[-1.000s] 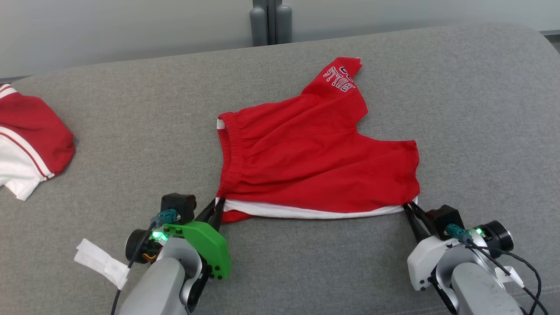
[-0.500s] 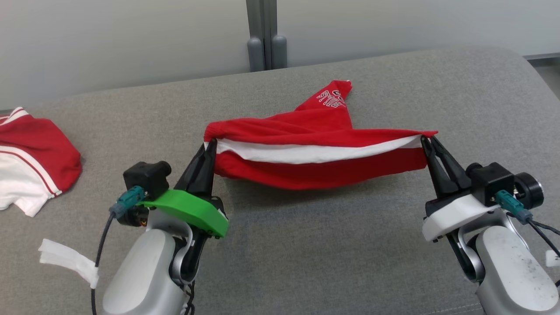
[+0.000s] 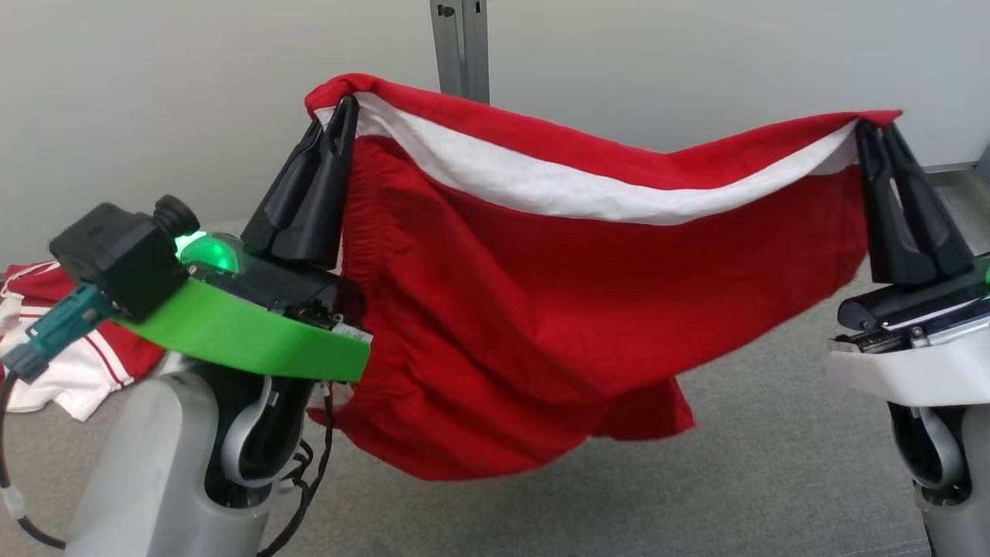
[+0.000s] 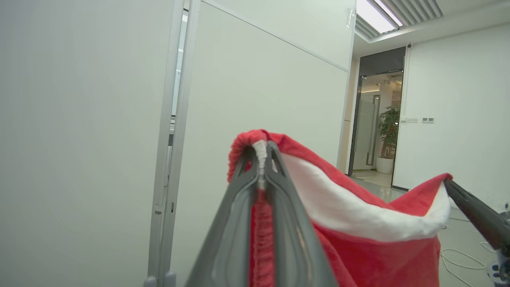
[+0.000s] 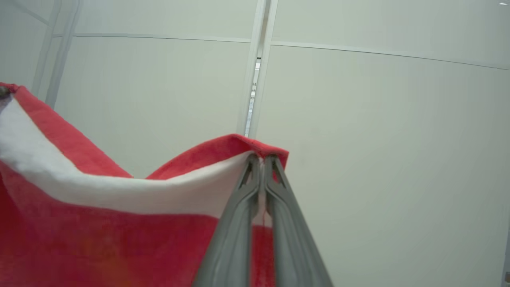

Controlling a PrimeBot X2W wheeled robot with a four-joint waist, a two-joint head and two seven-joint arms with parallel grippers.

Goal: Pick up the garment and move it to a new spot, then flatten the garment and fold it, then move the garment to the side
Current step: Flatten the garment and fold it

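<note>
Above the grey padded surface [image 3: 773, 464], the red garment [image 3: 541, 325] is hanging in the air, strung between the two grippers and sagging in the middle. Its lower folds are dangling close to the padding; whether they are touching it is not clear.

The left gripper [image 3: 338, 116] is pinching the left end of the top edge, jaws closed tight on the cloth. The left wrist view is showing the gathered red waistband squeezed between the fingers [image 4: 235, 231]. The right gripper [image 3: 875, 135] is clamping the right end in the same way, and the white band [image 3: 557, 189] is running between the two holds.

The cloth is looking light, soft and limp: it is draping freely, offering no stiffness, and is likely to swing and bunch as the arms travel. The banded edge, where the layers are thickest, is probably the safest place to be gripping, since thin single cloth could be slipping out of such narrow tips. Keeping the holds well apart is what is keeping that edge spread.

Another red-and-white garment [image 3: 69, 379] is lying at the far left, apart from this one.
</note>
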